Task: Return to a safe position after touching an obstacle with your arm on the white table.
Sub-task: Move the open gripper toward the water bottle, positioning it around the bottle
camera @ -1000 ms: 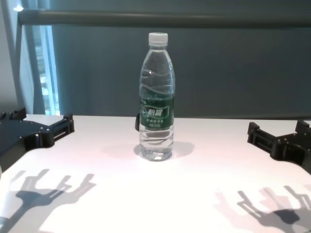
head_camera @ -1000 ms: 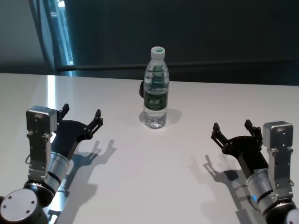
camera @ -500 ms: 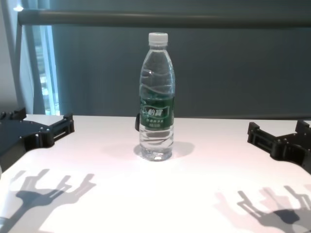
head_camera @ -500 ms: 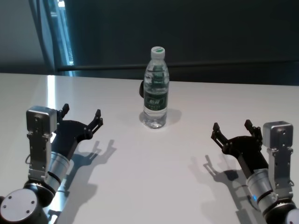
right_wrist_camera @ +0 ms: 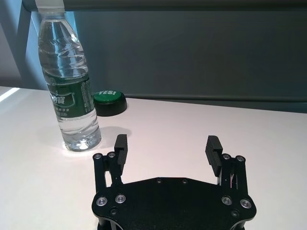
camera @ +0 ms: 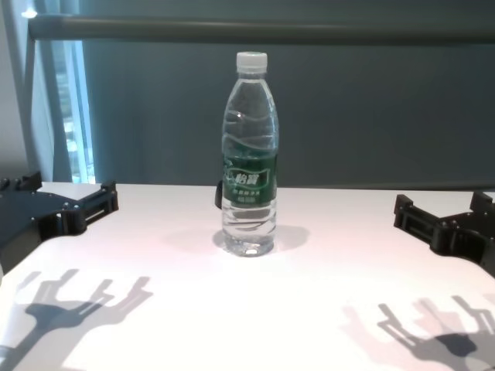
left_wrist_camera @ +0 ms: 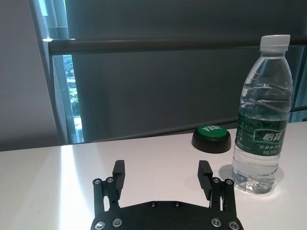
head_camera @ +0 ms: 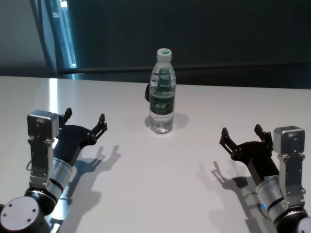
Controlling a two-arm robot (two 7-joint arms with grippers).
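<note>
The obstacle, a clear water bottle (head_camera: 162,92) (camera: 250,158) (left_wrist_camera: 263,117) (right_wrist_camera: 68,84) with a white cap and dark green label, stands upright in the middle of the white table (head_camera: 160,179) (camera: 247,309). My left gripper (head_camera: 85,120) (left_wrist_camera: 163,175) hovers low at the near left, open and holding nothing, well apart from the bottle. At the near right my right gripper (head_camera: 241,135) (right_wrist_camera: 168,148) is likewise open, with nothing between its fingers, and clear of the bottle.
A black-based green button (left_wrist_camera: 211,138) (right_wrist_camera: 109,102) sits on the table just behind the bottle. A dark wall with a rail runs along the table's far edge (head_camera: 194,82).
</note>
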